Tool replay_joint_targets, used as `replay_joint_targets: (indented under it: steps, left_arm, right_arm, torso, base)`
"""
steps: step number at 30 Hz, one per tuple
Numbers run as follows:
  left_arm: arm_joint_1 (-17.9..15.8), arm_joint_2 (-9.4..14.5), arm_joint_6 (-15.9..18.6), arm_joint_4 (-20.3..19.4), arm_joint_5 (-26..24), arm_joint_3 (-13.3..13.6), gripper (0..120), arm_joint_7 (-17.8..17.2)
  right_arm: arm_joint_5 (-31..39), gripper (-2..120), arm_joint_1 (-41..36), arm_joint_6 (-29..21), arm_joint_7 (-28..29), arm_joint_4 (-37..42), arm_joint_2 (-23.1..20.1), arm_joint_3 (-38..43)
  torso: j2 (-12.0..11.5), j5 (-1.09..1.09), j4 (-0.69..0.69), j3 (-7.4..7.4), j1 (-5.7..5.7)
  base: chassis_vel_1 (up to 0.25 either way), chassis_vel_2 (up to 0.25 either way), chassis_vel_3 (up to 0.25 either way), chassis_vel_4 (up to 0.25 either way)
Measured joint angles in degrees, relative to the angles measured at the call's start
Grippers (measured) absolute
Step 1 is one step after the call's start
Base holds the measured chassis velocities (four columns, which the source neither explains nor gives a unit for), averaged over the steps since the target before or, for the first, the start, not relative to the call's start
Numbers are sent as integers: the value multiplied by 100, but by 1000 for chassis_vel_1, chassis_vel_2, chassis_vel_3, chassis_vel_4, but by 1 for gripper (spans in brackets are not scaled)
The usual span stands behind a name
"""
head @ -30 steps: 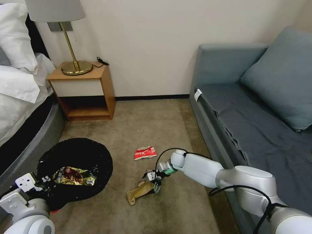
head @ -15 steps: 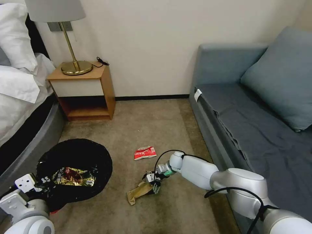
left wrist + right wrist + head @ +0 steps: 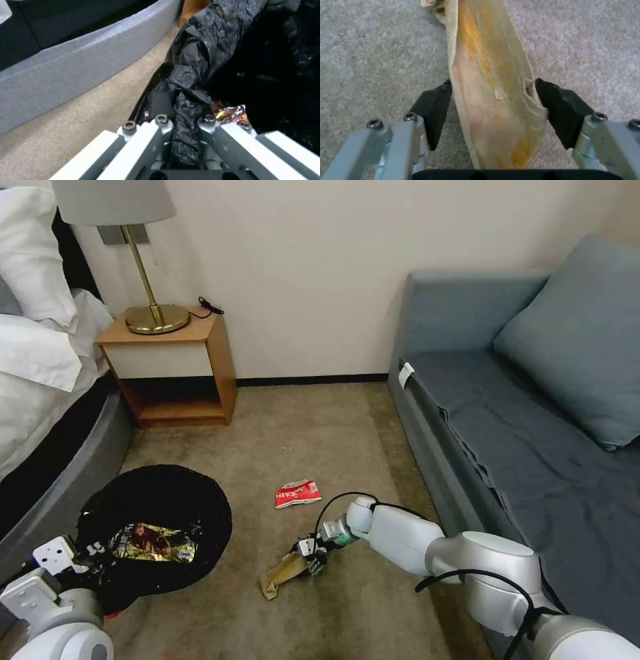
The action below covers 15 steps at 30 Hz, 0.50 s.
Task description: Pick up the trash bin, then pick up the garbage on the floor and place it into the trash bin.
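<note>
Gripping the bag-lined rim, the left tool holds the trash bin; a shiny snack wrapper lies inside. The right tool straddles the brown paper wrapper on the floor, pads touching its edges, not yet clenched.

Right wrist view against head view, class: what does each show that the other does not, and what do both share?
Right wrist alone: the right tool open, a black pad on each side of the brown paper wrapper, which lies between them. Head alone: the trash bin held by the left tool, a shiny wrapper inside it, and the red-and-white packet. Both: the wrapper on the floor.
</note>
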Motion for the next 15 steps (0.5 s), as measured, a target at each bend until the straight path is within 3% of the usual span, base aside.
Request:
replay_joint_targets:
  steps: [5, 15]
  left_arm:
    - [14, 0, -13, 1, 1, 7, 2, 2]
    - [42, 0, -52, 16, 23, 28, 2, 13]
  right_arm:
    - [-41, 57, -42, 16, 72, -35, 10, 18]
    - [-93, 19, -72, 41, 139, -179, 122, 97]
  torso:
    - [0, 0, 0, 0, 0]
    - [0, 0, 0, 0, 0]
  base:
    - [0, 0, 0, 0]
    - [0, 0, 0, 0]
